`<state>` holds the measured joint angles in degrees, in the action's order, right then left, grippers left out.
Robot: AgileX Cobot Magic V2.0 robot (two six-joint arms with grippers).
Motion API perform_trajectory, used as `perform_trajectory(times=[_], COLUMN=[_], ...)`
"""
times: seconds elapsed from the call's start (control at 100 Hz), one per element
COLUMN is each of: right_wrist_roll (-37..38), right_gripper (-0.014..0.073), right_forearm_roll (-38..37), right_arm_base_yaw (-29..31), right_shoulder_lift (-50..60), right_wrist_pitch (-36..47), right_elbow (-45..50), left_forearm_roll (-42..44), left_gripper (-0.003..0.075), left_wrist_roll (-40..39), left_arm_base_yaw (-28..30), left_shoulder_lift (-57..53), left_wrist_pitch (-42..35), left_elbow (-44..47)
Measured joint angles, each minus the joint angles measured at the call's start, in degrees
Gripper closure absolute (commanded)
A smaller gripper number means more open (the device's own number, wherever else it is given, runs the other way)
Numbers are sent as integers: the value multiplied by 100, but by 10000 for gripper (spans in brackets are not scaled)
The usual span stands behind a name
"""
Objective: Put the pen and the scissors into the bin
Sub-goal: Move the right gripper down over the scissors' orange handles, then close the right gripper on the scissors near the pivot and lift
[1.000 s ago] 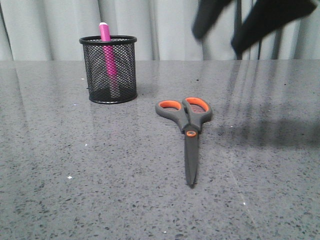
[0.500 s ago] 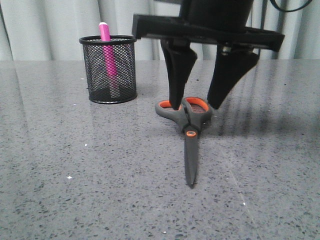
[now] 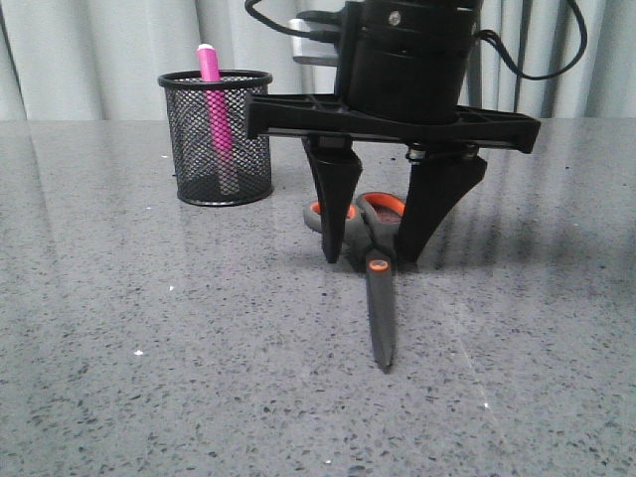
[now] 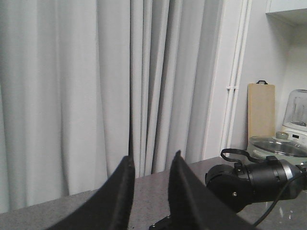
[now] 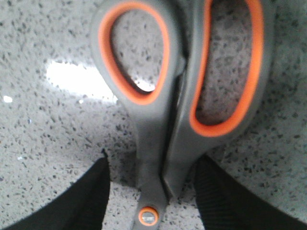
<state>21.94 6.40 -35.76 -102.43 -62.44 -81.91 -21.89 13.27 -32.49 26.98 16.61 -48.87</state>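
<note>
The scissors (image 3: 379, 298) lie flat on the grey table, blades toward the front. My right gripper (image 3: 371, 260) is open and lowered over them, one finger on each side of the handle neck just behind the orange pivot. In the right wrist view the scissors (image 5: 158, 143) lie between the two fingers (image 5: 81, 196), against the right one and apart from the left. The pink pen (image 3: 215, 109) stands upright inside the black mesh bin (image 3: 220, 137) at the back left. My left gripper (image 4: 152, 160) is open and empty, raised and facing the curtain.
A grey curtain hangs behind the table's far edge. In the left wrist view a cutting board (image 4: 261, 110) and kitchen appliances (image 4: 278, 146) stand far off beyond the right arm.
My right gripper has come down from the upper right and forward, and its open fingers now straddle the scissors' neck at table level. The scissors have shifted and turned slightly; the pen and bin have not moved.
</note>
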Motion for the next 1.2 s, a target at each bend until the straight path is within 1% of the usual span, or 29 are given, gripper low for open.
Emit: perform_trajectory(times=[0.13,0.41,0.46,0.55,0.63,0.81,0.93,0.98,1.2], right_wrist_roll=[203,283,298,297,297,326,335,335,324], right_gripper=[232,245,278,377,446,549,643,661,660], right_forearm_roll=[-89,-168,-180,-226,-280,-294,-323,-334,-499], right_arm_base_yaw=[0,0,0,0,0,0,0,0,-22], right_shoulder_lift=[-48,-229,-266,-305,-344,-366,-366,-366,-356], right_wrist_pitch=[0,-57,-85,-145,-204,-215,-215,-215,-262], right_elbow=[-32,-140,-152,-175,-199,-211,-224,-235,-407], left_forearm_roll=[-58,-94,-108,-120,-133,-136,-145,-145,-145], left_gripper=[567,567,567,567,567,567,567,567,567], left_wrist_roll=[0,0,0,0,0,0,0,0,0], left_arm_base_yaw=[0,0,0,0,0,0,0,0,0], left_shoulder_lift=[0,0,0,0,0,0,0,0,0], left_wrist_pitch=[112,199,210,210,210,210,210,210,210], left_elbow=[0,0,0,0,0,0,0,0,0])
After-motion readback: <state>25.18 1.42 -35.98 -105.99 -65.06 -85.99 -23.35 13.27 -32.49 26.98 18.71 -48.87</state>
